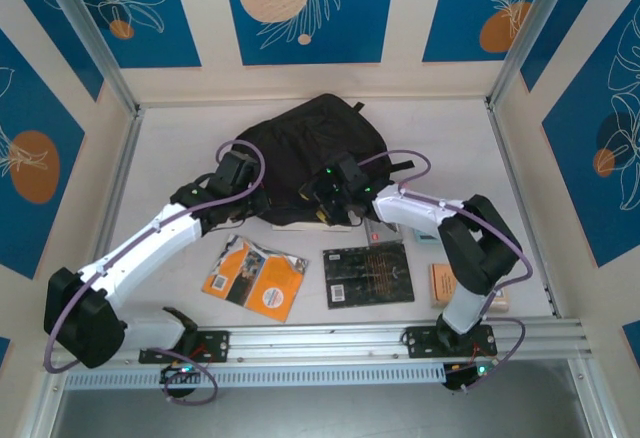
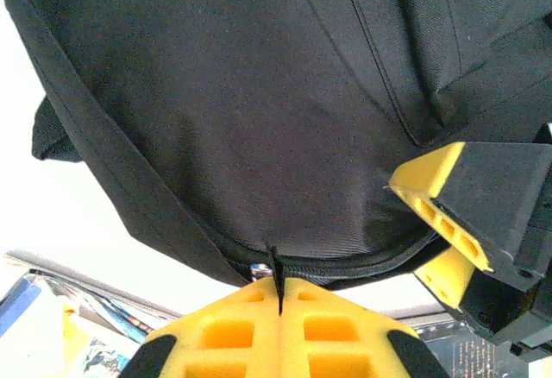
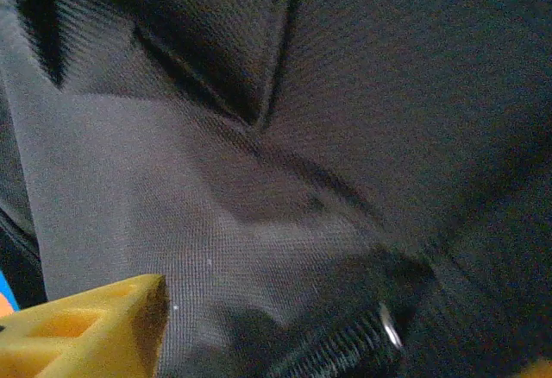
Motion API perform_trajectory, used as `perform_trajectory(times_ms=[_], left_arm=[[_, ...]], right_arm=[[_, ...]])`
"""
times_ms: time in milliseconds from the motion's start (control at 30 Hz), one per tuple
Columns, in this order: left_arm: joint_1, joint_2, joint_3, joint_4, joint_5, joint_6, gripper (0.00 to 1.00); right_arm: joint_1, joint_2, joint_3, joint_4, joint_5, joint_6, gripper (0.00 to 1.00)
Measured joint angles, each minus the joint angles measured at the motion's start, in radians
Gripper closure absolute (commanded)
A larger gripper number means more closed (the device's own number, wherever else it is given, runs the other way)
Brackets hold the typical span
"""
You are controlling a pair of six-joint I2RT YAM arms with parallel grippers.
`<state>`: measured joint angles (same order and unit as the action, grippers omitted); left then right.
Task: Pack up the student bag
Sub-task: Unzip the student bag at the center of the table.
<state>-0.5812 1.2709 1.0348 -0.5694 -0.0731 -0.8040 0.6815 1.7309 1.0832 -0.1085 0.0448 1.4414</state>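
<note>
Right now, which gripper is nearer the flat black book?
Right. The right gripper is just beyond the black book, at the student bag; the left gripper is farther away, up-left.

No legible text; print on orange book (image 1: 255, 278), black book (image 1: 368, 275) too small.

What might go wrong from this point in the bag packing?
1. The left gripper pinches only the thin zipper pull of the student bag; it may slip out.
2. The right gripper, jaws apart astride the zipper seam, might snag fabric.
3. Tugging may drag the bag over the orange book and black book.
</note>
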Motion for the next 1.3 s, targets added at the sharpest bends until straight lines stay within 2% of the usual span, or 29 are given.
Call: perform_trajectory(times_ms=[33,133,233,500,867,1000,1300], left_arm=[[0.000,0.000,-0.001,0.000,-0.005,0.000,1.00],[0.000,0.000,-0.007,0.001,-0.015,0.000,1.00],[0.000,0.000,-0.027,0.002,-0.026,0.000,1.00],[0.008,0.003,-0.106,0.014,-0.031,-0.024,0.99],[0.043,0.036,-0.136,0.040,-0.005,-0.061,0.76],[0.058,0.036,-0.136,0.040,-0.003,-0.064,0.65],[0.076,0.011,-0.155,0.060,0.006,-0.087,0.61]], right_arm=[[0.000,0.006,0.002,0.004,0.004,0.005,0.71],[0.001,0.018,0.003,0.016,0.010,0.017,0.91],[0.007,0.021,0.002,0.024,0.019,0.027,1.00],[0.020,0.021,-0.027,0.049,0.039,0.029,1.00],[0.038,0.021,-0.033,0.053,0.064,0.030,1.00],[0.039,0.020,-0.035,0.057,0.068,0.030,1.00],[0.040,0.019,-0.068,0.110,0.068,0.033,1.00]])
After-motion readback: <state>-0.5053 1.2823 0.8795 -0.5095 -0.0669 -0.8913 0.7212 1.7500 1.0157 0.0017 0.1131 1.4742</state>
